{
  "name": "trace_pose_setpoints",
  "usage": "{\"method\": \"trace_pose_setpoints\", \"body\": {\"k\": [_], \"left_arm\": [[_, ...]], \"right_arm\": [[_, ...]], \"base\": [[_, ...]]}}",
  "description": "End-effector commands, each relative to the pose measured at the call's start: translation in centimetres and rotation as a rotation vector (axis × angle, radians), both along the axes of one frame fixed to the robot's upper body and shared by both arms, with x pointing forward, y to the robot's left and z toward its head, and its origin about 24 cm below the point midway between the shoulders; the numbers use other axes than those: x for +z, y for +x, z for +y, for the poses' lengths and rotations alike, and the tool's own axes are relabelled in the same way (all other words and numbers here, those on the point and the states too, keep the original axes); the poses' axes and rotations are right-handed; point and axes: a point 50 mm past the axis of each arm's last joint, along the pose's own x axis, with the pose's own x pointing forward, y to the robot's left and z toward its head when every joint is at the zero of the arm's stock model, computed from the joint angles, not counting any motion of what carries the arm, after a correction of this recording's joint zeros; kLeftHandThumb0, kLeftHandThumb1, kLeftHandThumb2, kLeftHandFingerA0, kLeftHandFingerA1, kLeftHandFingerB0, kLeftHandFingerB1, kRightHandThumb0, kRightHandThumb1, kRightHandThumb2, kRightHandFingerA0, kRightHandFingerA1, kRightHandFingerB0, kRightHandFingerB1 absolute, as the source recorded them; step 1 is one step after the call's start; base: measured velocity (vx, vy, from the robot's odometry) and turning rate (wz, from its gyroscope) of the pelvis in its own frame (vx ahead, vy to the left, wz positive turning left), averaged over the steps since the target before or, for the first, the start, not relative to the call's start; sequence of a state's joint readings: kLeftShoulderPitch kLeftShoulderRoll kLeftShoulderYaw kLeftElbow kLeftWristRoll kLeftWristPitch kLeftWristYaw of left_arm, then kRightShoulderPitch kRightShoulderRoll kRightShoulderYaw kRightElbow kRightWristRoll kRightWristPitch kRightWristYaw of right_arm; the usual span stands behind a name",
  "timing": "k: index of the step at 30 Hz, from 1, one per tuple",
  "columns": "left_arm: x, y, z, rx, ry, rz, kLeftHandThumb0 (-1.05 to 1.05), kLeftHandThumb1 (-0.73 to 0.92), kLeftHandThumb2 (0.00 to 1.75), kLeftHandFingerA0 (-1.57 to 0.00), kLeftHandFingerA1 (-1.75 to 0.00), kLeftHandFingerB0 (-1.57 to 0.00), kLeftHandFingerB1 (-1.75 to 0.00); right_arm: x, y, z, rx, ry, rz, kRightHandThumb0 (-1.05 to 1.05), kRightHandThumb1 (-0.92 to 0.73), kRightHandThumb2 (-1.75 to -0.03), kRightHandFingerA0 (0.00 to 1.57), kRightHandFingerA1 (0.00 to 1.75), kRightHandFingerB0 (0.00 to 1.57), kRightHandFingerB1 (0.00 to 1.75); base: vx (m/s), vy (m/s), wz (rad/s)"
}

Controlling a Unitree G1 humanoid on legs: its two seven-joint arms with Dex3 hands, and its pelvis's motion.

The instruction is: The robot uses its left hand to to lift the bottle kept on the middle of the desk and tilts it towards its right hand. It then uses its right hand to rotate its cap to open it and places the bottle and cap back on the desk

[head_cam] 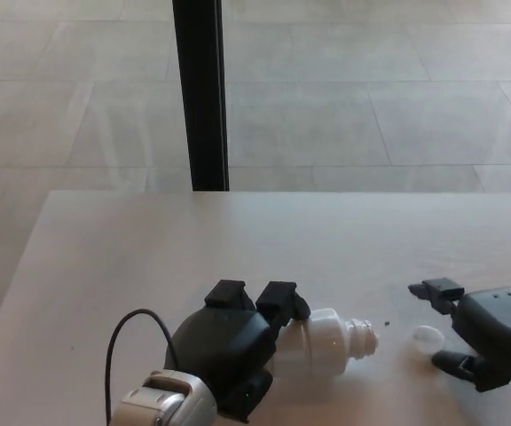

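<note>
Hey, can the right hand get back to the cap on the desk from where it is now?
Probably yes. The cap lies on the desk right beside the right hand, between its spread fingers, with nothing over it. The left hand and the bottle sit off to the side, clear of that path.

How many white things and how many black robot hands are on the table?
White things: 2, the bottle and the cap
Black hands: 2, the left hand and the right hand
Total: 4
</note>
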State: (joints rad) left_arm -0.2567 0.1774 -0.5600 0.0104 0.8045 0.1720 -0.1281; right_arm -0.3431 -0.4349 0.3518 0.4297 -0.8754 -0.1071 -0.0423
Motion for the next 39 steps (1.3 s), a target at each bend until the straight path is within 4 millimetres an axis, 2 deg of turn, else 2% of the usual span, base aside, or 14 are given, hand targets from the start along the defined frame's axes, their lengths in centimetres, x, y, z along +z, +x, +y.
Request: {"method": "trace_pose_setpoints", "body": {"k": [1,3,4,10,11,12,13,14,16,20,21,24,31,39], "left_arm": [[-1.2,-0.2,1.3,0.035,0.029,0.044,-0.01,0.6,1.11,-0.87,-1.73,-0.78,-1.37],[-1.2,-0.2,1.4,0.034,0.025,0.034,-0.04,0.58,1.13,-0.86,-1.71,-0.83,-1.37],[-1.2,-0.2,1.4,0.033,0.027,0.033,-0.05,0.58,1.12,-0.87,-1.68,-0.84,-1.33],[-1.0,-0.2,1.3,0.043,0.01,0.038,-0.03,0.58,1.11,-0.86,-1.69,-0.83,-1.33],[-1.0,-0.2,1.3,0.046,0.003,0.037,-0.04,0.55,1.13,-1.16,-1.37,-0.96,-1.17],[-0.9,-0.2,1.2,0.056,-0.035,0.033,0.0,0.6,1.11,-0.83,-1.74,-0.76,-1.37],[-0.9,-0.2,1.2,0.064,-0.054,0.037,-0.01,0.56,1.12,-1.15,-1.38,-0.93,-1.15],[-0.9,-0.2,1.2,0.065,-0.079,0.038,0.0,0.63,1.01,-0.86,-1.65,-0.81,-1.17],[-0.9,-0.1,1.1,0.088,-0.108,0.071,-0.15,0.68,0.76,-0.83,-1.36,-0.6,-0.71],[-0.9,0.1,1.1,0.128,-0.197,0.13,-0.34,0.57,0.59,-0.72,-1.23,-0.33,-0.51],[-0.8,0.1,1.2,0.115,-0.191,0.147,-0.4,0.57,0.56,-0.61,-1.09,-0.21,-0.44],[-0.7,0.3,1.4,0.117,-0.169,0.219,-0.75,0.38,0.75,-0.01,-0.42,0.0,-0.07],[-0.6,0.4,1.6,0.106,-0.189,0.264,-0.98,0.54,0.89,0.0,-0.17,0.0,0.0],[-0.2,0.4,2.1,0.138,-0.233,0.281,-0.89,0.6,0.58,0.0,0.0,0.0,0.0]], "right_arm": [[-2.6,-1.7,-0.5,-0.113,0.016,0.223,-0.98,-0.64,-0.91,0.0,0.0,0.0,0.04],[-2.3,-1.8,-0.2,-0.097,0.021,0.224,-0.97,-0.66,-0.92,0.0,0.0,0.0,0.0],[-2.2,-1.9,0.0,-0.087,0.022,0.221,-0.98,-0.85,-0.66,0.0,0.0,0.0,0.0],[-1.3,-2.3,0.9,-0.047,0.057,0.212,-1.04,-0.88,-0.65,0.0,0.0,0.0,0.0],[-1.3,-2.4,1.0,-0.046,0.059,0.209,-1.04,-0.88,-0.66,0.0,0.0,0.0,0.0],[-1.0,-2.4,1.2,-0.044,0.08,0.202,-1.03,-0.87,-0.65,0.0,0.0,0.0,0.0],[-0.9,-2.4,1.4,-0.044,0.096,0.199,-1.03,-0.88,-0.66,0.0,0.0,0.0,0.0],[-0.8,-2.5,1.4,-0.042,0.108,0.197,-1.02,-0.87,-0.67,0.0,0.0,0.0,0.0],[-0.7,-2.7,1.3,-0.041,0.121,0.191,-1.0,-0.86,-0.66,0.0,0.0,0.0,0.0],[-0.5,-2.8,1.2,-0.05,0.145,0.183,-0.96,-0.8,-0.81,0.0,0.0,0.0,0.03],[-0.4,-2.8,1.2,-0.052,0.15,0.178,-0.98,-0.84,-0.66,0.0,0.0,0.0,0.0],[-0.3,-2.8,1.0,-0.056,0.173,0.146,-1.05,-0.71,-1.08,0.0,0.23,0.0,0.1],[0.1,-2.7,0.5,-0.084,0.218,0.112,-1.05,-0.71,-1.06,0.0,0.2,0.0,0.11],[1.0,-2.7,-0.5,-0.102,0.225,0.084,-0.98,-0.65,-0.91,0.0,0.0,0.0,0.05]], "base": [[0.0,0.0,0.0],[0.0,0.0,0.0],[0.0,0.0,0.0],[0.0,0.0,0.0],[0.0,0.0,0.0],[0.0,0.0,0.0],[0.0,0.0,0.0],[0.0,0.0,0.0],[0.0,0.0,0.0],[0.0,0.0,0.0],[0.0,0.0,0.0],[0.0,0.0,0.0],[0.0,0.0,0.0],[0.0,0.0,0.0]]}}
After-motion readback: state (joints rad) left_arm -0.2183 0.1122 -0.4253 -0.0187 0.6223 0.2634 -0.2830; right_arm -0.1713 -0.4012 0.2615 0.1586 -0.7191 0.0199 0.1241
